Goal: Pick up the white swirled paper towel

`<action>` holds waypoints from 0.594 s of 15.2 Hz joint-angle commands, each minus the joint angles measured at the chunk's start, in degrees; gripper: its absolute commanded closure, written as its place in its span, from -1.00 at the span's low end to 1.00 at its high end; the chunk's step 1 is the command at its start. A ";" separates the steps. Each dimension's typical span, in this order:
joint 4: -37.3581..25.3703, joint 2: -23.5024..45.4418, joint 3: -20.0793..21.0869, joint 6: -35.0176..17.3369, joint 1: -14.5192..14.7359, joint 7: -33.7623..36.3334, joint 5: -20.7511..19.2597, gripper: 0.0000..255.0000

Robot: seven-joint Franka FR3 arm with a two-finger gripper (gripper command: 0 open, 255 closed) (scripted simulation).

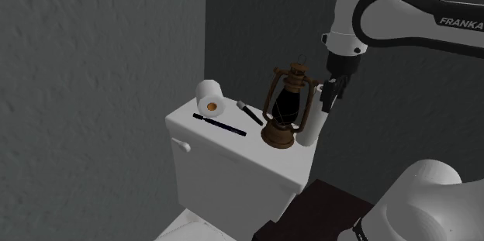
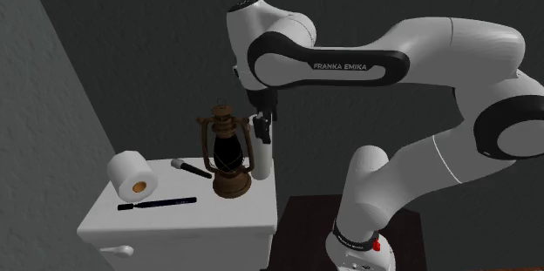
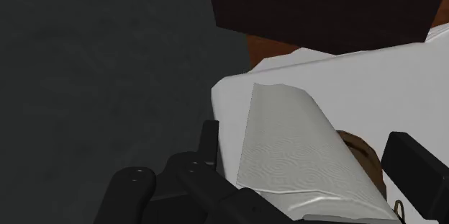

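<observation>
Towel: a white roll (image 1: pixel 311 129) (image 2: pixel 261 154) (image 3: pixel 302 150), plain at a distance, with a faint swirled pattern on its wrap in the wrist view.
Place: it stood upright at the tank's (image 1: pixel 233 150) end nearest the stand, just beside the lantern (image 1: pixel 284 108).
Gripper: the gripper (image 1: pixel 331 94) (image 2: pixel 261 127) (image 3: pixel 313 159) hung over the towel's top.
Jaws: they stood wide, one finger (image 3: pixel 209 142) close against the towel's side, the other apart from it; the towel lay between them, unclasped.

White lettering "FRANKA" marks the arm (image 1: pixel 458 21), at 2 o'clock in the shoulder view; "FRANKA EMIKA" marks its upper link (image 2: pixel 349 66), at 2 o'clock in the second exterior view.
</observation>
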State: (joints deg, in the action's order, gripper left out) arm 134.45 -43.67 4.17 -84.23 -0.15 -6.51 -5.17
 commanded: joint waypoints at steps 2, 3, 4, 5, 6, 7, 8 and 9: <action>-3.50 2.39 -0.77 2.32 0.07 -0.63 1.40 -1.00; -7.05 4.83 -1.56 4.67 0.15 -1.22 2.80 -1.00; -10.67 7.32 -2.38 7.07 0.22 -1.79 4.21 -1.00; -14.37 9.87 -3.23 9.52 0.29 -2.33 5.65 -1.00; -17.83 12.25 -4.04 11.81 0.36 -2.79 7.00 -1.00; -16.83 11.99 -4.04 11.08 0.37 -2.80 6.99 -1.00; -15.84 11.74 -4.04 10.34 0.37 -2.82 6.99 -1.00; -14.86 11.49 -4.04 9.60 0.37 -2.84 6.99 -1.00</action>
State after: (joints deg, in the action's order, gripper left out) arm 119.22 -32.39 0.32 -74.34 0.24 -9.22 1.65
